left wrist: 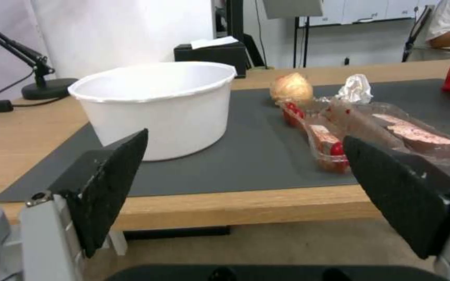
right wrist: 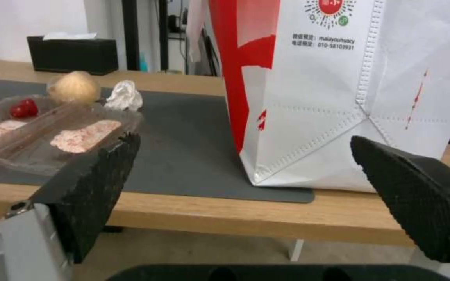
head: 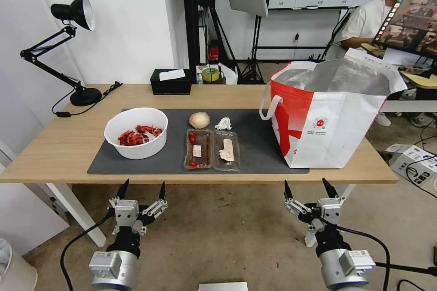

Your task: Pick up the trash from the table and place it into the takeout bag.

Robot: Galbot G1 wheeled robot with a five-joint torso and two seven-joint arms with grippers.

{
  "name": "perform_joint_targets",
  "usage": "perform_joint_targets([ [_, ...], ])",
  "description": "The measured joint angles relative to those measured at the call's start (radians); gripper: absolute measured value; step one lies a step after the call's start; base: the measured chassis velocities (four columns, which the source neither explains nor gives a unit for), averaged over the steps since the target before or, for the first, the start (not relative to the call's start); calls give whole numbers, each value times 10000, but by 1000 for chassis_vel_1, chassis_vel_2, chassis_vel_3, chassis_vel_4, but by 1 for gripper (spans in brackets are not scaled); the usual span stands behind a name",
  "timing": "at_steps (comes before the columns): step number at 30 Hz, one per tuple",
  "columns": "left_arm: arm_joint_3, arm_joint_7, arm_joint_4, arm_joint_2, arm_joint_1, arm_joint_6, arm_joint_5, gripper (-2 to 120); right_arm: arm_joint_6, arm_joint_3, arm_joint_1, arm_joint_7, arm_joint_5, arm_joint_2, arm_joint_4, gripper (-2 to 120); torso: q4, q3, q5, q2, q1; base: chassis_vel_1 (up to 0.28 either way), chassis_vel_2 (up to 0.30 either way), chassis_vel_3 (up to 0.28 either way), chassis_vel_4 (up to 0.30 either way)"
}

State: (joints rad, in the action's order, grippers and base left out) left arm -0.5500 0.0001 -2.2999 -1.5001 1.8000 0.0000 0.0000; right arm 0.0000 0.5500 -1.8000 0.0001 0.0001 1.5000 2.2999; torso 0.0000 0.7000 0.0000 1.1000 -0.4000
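Left hand and right hand hover spread wide, empty, before the table.

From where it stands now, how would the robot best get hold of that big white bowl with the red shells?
Probably by the rim. The white bowl is wide with tall, smooth walls, likely too broad to span. The left gripper, open in front of the table's near edge, sits closest; coming from above, one finger inside and one outside the near rim looks the surest hold.

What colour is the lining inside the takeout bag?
Silver foil; the takeout bag shows it best in the head view.
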Motion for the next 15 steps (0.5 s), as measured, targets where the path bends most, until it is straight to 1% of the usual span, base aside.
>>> perform_joint_targets([
  [15, 0, 0, 0, 1, 0, 0, 0, 100, 0, 0, -1, 0, 0, 0, 0, 100, 0, 0, 0, 0, 0, 0, 0, 0, 0],
])
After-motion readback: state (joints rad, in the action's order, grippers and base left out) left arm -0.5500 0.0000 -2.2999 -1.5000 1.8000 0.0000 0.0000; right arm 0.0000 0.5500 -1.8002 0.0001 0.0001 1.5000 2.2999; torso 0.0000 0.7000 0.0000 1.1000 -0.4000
